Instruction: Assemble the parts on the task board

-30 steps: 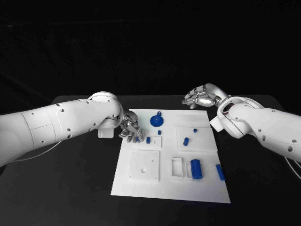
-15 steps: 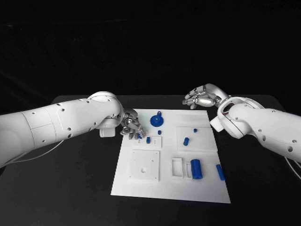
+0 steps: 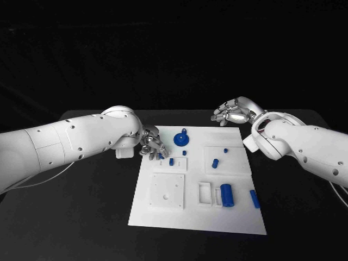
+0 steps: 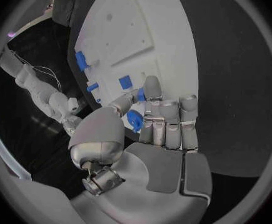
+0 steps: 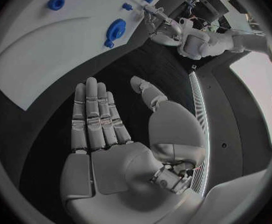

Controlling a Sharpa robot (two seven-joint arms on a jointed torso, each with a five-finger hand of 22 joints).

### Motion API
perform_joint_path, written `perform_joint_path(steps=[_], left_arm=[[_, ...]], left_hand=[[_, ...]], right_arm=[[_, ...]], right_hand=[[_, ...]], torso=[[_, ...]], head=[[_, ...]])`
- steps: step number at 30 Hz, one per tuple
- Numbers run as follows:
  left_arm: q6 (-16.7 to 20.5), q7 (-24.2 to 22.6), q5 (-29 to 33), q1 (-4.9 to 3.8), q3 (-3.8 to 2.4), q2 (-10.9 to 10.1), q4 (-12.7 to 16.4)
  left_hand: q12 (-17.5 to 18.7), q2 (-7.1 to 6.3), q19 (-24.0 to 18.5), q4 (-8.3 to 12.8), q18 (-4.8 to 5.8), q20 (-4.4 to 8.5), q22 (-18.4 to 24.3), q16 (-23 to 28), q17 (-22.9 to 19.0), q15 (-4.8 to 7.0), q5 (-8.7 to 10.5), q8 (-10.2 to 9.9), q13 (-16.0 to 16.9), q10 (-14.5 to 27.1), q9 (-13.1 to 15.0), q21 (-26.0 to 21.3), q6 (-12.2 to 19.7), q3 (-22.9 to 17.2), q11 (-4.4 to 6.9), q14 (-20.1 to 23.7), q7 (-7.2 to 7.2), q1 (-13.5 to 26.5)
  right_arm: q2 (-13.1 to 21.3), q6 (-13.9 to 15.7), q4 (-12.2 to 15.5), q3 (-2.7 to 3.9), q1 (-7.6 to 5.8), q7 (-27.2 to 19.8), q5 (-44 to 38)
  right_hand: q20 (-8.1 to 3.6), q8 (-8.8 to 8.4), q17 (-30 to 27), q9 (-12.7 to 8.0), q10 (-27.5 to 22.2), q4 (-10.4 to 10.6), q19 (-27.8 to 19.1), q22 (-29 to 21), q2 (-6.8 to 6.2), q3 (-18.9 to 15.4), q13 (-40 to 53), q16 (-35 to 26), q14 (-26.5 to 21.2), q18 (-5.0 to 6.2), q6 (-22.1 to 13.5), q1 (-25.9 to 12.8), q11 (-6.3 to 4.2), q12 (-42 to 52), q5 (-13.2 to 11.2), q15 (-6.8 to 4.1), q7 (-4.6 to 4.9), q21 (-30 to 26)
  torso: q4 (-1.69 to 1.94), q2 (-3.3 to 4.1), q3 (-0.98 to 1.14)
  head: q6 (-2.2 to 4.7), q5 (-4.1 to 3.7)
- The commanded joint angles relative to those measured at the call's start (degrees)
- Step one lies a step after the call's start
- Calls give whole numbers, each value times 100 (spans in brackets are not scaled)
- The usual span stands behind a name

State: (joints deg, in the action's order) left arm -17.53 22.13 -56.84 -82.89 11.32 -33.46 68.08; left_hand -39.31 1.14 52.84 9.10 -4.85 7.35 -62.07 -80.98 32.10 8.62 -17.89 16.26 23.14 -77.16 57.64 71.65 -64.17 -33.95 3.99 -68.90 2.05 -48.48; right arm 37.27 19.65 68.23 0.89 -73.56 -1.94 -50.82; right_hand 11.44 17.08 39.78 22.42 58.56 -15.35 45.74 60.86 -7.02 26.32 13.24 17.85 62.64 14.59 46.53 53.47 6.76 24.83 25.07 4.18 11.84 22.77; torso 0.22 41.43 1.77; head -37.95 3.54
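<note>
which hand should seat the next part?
Left, likely. The left hand already pinches a blue part over the board. The right hand hangs open beyond the far edge, holding nothing.

The head camera is looking down from above at the whole white board [image 3: 197,182] on the black table [image 3: 88,206]. The left wrist camera is sitting close behind the left hand [image 4: 151,129], facing the board's left part. The right wrist camera is sitting behind the right hand [image 5: 111,134], facing the board's far edge. All three are sharing the board.

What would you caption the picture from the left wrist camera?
Left hand pinches a small blue part between thumb and fingers, above the white task board.
</note>
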Motion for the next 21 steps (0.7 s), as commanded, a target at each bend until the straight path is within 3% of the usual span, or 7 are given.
perform_joint_path(steps=[1,8,21], left_arm=[[-105,-4,7,30,18,-8,4],[-353,-72,211,30,3,-97,64],[-571,-68,203,30,-5,-260,274]], left_hand=[[-8,115,37,423,-91,759,4,26,-3,158,8,1,-5,18,16,11,20,-457,3,-128,1,-144],[-61,121,45,527,-84,756,-9,-20,24,178,-120,39,10,-26,95,32,-47,-458,28,-155,-25,-222],[-96,113,46,610,-79,754,-19,-64,51,195,-179,46,20,-59,139,46,-86,-452,46,-175,-43,-258]], right_arm=[[-5,-69,-1,2,6,-46,-7],[-2,-72,2,2,9,-47,-7],[3,-67,3,2,16,-50,-7]], right_hand=[[-6,30,7,-8,-39,-8,-48,5,-13,-33,-6,-19,-7,41,-41,-66,-15,25,20,13,-9,-34],[-6,30,8,-9,-39,-8,-48,6,-12,-34,-8,-20,-6,41,-41,-67,-14,25,20,14,-9,-35],[-6,31,10,-10,-40,-8,-48,7,-12,-35,-10,-22,-6,41,-42,-69,-14,27,20,14,-8,-36]], torso=[[-2,0,-3],[-3,7,-4],[0,3,-6]], head=[[0,9],[-3,2],[-9,-8]])
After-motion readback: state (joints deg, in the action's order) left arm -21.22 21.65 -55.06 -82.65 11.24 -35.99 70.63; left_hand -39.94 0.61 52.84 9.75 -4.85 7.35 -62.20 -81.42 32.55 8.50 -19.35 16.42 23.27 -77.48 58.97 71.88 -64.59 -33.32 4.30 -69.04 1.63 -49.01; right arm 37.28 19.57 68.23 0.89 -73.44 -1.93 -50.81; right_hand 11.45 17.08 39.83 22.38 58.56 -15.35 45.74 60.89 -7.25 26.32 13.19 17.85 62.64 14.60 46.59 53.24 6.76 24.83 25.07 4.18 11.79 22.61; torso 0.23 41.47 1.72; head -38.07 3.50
